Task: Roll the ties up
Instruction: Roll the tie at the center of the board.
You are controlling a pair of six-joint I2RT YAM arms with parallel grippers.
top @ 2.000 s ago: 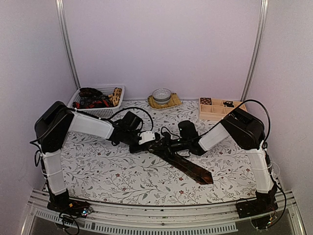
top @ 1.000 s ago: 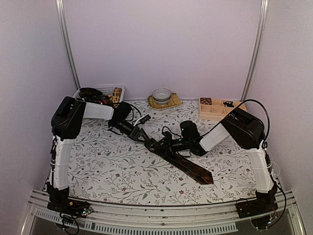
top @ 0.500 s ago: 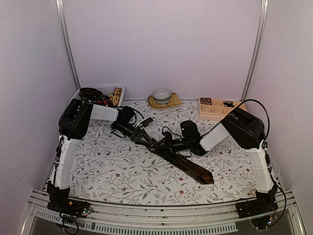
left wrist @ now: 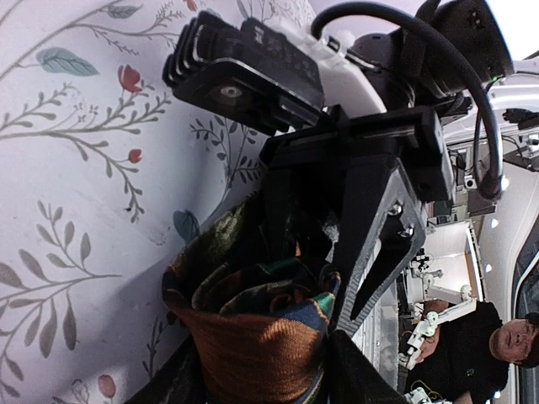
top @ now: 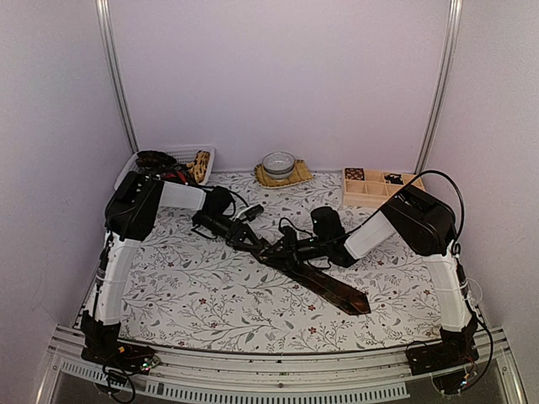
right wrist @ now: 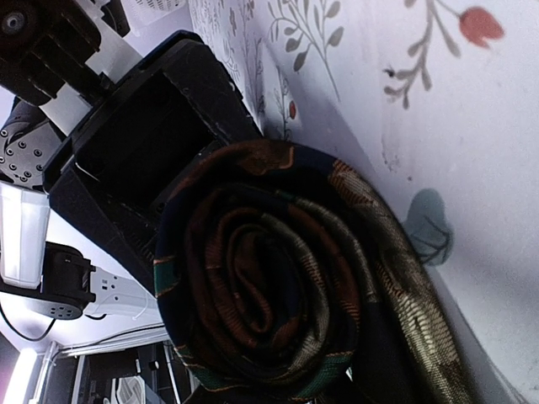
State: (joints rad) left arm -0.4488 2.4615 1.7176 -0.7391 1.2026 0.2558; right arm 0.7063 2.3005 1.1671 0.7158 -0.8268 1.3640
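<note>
- Pale lilac walls close in a desk [top: 194, 295] covered with a flowered cloth. Your two arms reach in from the near edge and meet at its middle.
- One dark patterned tie [top: 333, 290] lies there. Its inner end is wound into a tight roll [right wrist: 269, 278] that rests on the cloth.
- From the roll, the unrolled length runs flat and diagonally toward the near right. It ends in a pointed tip well short of the desk's near edge.
- Your right tool [top: 288, 249] comes in from the right and is clenched on the roll, one finger on each side of it.
- Your left tool [top: 268, 247] comes in from the far left and meets the roll from the opposite side. Its fingers flank the roll, but you cannot tell whether they pinch it.
- Both tools sit at the roll, so neither is nearer. The loose length lies on your right arm's side.
- In my judgement, the next move turns on that diagonal: the roll must travel along it, toward the tip.
- Bare cloth lies all around the tip and to the near left.
- A white basket [top: 202, 156], a bowl [top: 278, 162] and a wooden box [top: 370, 195] stand along the back, well apart from the tie.
</note>
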